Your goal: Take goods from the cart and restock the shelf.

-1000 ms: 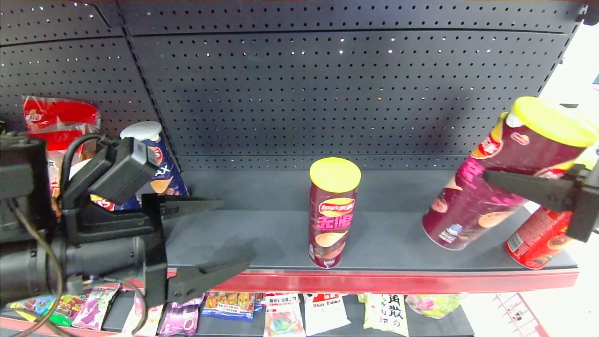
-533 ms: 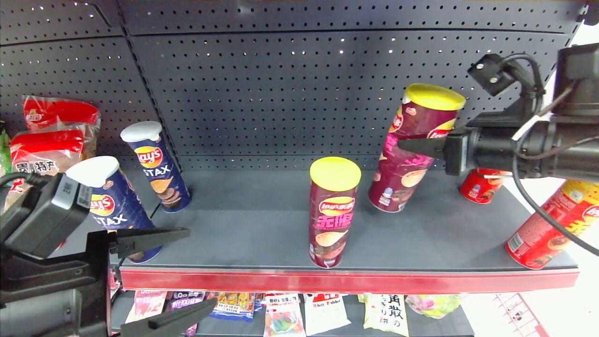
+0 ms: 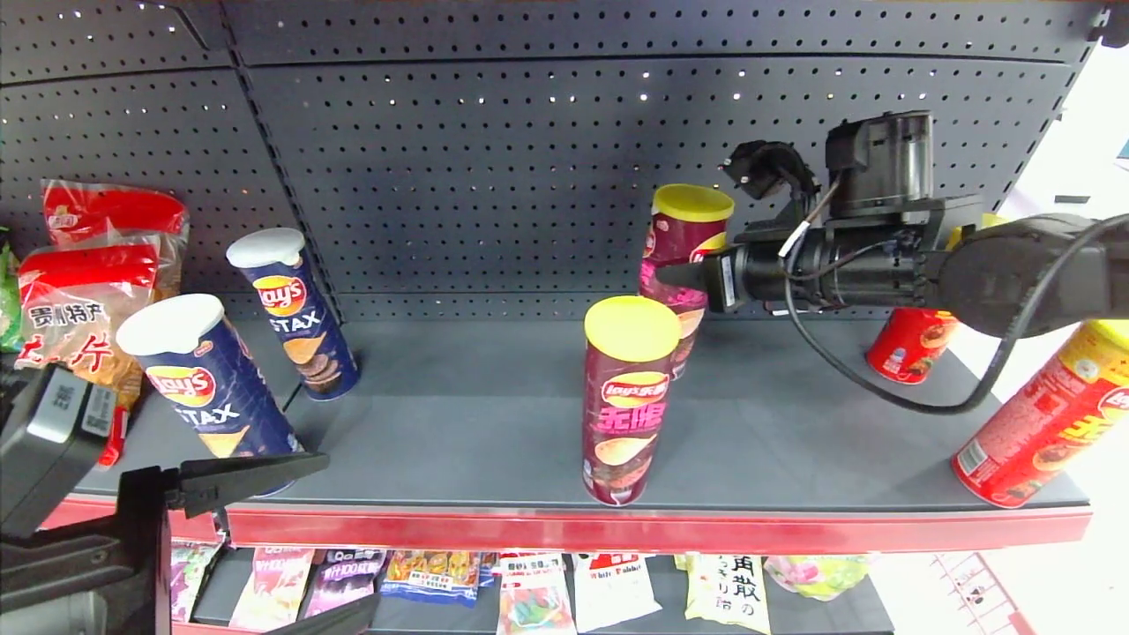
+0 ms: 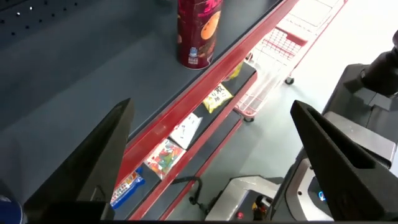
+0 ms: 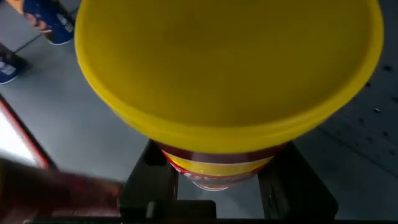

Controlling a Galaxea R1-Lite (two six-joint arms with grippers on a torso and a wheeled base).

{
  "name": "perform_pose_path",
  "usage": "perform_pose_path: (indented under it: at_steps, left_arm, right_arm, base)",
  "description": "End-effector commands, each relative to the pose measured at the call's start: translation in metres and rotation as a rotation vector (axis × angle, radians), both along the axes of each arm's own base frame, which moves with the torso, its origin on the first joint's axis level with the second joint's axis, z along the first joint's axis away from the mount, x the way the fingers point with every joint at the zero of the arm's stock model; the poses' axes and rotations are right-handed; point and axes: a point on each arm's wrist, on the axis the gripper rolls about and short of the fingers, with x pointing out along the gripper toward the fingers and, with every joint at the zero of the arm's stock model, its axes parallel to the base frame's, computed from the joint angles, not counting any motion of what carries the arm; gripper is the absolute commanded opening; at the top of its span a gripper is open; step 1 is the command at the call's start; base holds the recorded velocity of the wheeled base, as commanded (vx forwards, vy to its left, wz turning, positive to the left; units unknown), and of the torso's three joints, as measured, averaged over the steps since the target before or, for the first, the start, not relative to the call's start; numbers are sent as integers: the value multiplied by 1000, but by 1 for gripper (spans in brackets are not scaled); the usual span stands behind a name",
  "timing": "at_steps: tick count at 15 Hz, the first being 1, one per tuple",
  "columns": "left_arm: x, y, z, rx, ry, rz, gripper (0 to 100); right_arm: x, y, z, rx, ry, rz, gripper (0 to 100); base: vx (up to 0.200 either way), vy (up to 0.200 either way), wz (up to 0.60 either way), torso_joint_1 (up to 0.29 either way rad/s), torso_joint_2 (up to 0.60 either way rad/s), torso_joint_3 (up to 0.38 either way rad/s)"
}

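My right gripper [image 3: 681,274] is shut on a maroon chip can with a yellow lid [image 3: 690,231], held upright at the back of the grey shelf [image 3: 476,441]. It is just behind another maroon can [image 3: 627,397] standing near the front edge, which hides the held can's base. The right wrist view looks down on the yellow lid [image 5: 229,68] with my right gripper [image 5: 217,183] clamped on the can's sides. My left gripper [image 3: 348,532] hangs open and holding nothing at the lower left, in front of the shelf's red edge [image 4: 186,112]. In its own view the left gripper [image 4: 211,106] frames the shelf's red edge and the snack packets below.
Two blue cans [image 3: 210,388] [image 3: 296,310] and red snack bags [image 3: 93,265] occupy the shelf's left. Red cans [image 3: 908,346] [image 3: 1045,428] stand at the right. Snack packets [image 3: 529,591] line the lower shelf. A wire cart [image 4: 283,46] stands on the floor beyond. Bare shelf lies between the blue cans and the front maroon can.
The right arm carried the maroon can leftward and deeper into the shelf, behind the front can. The left arm drew back down and to the left, uncovering the blue cans.
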Motion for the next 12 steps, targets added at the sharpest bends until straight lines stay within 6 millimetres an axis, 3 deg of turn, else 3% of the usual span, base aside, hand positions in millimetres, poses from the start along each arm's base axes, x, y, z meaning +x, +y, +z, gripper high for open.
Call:
perform_pose_path:
  at_steps: [1, 5, 12]
  left_arm:
    - [-2, 1, -1, -2, 2, 4, 100]
    - [-4, 2, -3, -3, 5, 13, 100]
    - [-4, 3, -4, -3, 10, 14, 100]
  right_arm:
    - [18, 12, -17, -11, 22, 8, 0]
    - [30, 17, -28, 7, -23, 4, 0]
    - [15, 9, -26, -33, -25, -14, 0]
  base:
    - [0, 0, 0, 0, 0, 0]
    - [0, 0, 0, 0, 0, 0]
    - [0, 0, 0, 0, 0, 0]
